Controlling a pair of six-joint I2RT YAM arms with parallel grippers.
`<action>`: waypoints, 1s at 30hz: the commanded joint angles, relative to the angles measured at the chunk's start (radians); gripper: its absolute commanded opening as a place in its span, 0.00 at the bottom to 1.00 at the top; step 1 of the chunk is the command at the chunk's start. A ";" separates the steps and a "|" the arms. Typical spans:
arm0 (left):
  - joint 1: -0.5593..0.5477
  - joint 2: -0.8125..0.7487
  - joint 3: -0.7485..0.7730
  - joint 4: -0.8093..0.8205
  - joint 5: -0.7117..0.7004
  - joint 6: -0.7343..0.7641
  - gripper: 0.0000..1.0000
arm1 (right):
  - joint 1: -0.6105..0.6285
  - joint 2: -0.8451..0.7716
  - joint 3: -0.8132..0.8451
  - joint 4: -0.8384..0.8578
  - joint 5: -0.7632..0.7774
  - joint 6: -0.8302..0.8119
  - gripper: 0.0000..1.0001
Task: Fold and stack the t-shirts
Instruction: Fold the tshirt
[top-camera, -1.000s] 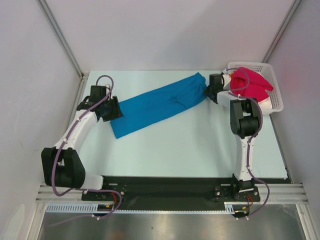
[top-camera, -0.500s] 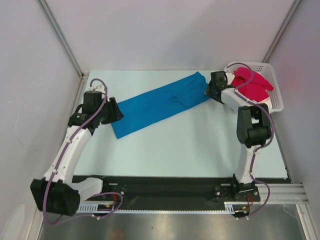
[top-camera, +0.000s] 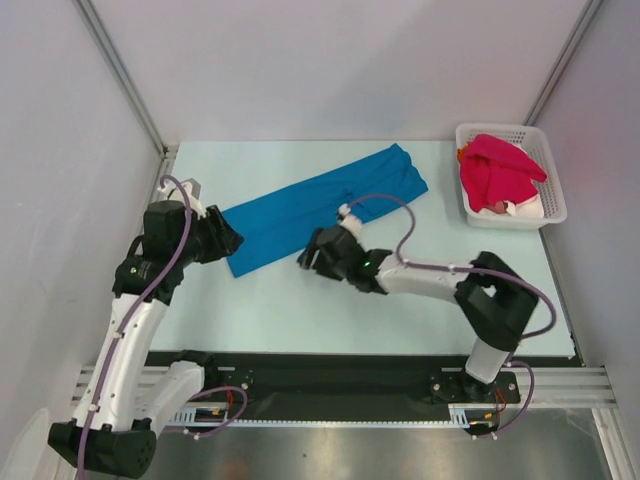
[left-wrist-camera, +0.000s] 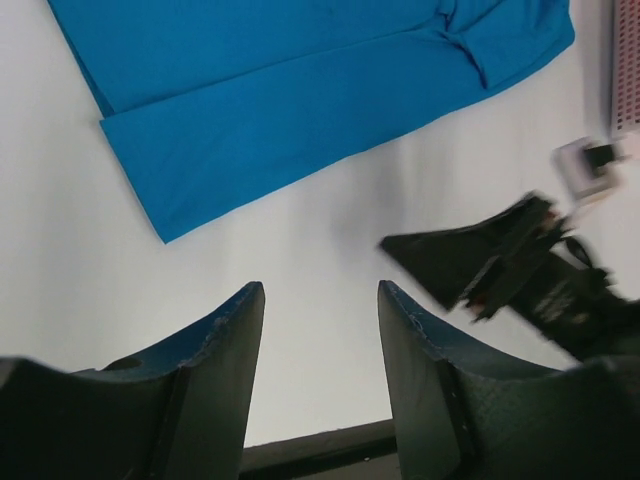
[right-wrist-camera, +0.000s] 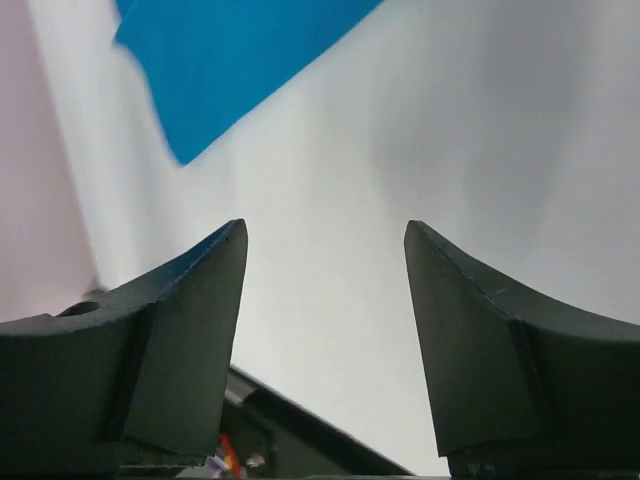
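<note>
A bright blue t-shirt (top-camera: 320, 202) lies folded into a long strip, slanting from the table's left middle up to the far right. The left wrist view shows its lower left corner (left-wrist-camera: 290, 90), and the right wrist view catches one corner (right-wrist-camera: 240, 60). My left gripper (top-camera: 226, 240) hovers open just left of the strip's lower end, with nothing between its fingers (left-wrist-camera: 225, 350). My right gripper (top-camera: 312, 256) stands open and empty near the table's middle, just below the strip, its fingers (right-wrist-camera: 470, 330) over bare table. A crimson-pink t-shirt (top-camera: 498, 170) is heaped in the basket, with a bit of white cloth (top-camera: 520, 207) under it.
The white lattice basket (top-camera: 548, 190) stands at the far right corner. The pale table (top-camera: 400, 320) ends in a black rail along the near edge. Grey walls close in the left and right sides.
My right gripper has let go of the blue shirt's far right end, opened, and swung down and left to the table's middle. My left arm has pulled back slightly and risen.
</note>
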 joint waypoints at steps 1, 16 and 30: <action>-0.007 -0.046 0.065 -0.032 -0.014 -0.021 0.55 | 0.101 0.133 0.064 0.201 0.049 0.216 0.68; -0.007 -0.106 0.128 -0.083 -0.067 0.010 0.56 | 0.243 0.510 0.425 0.079 0.137 0.460 0.58; -0.007 -0.100 0.148 -0.094 -0.077 0.019 0.56 | 0.234 0.697 0.583 -0.053 0.106 0.695 0.44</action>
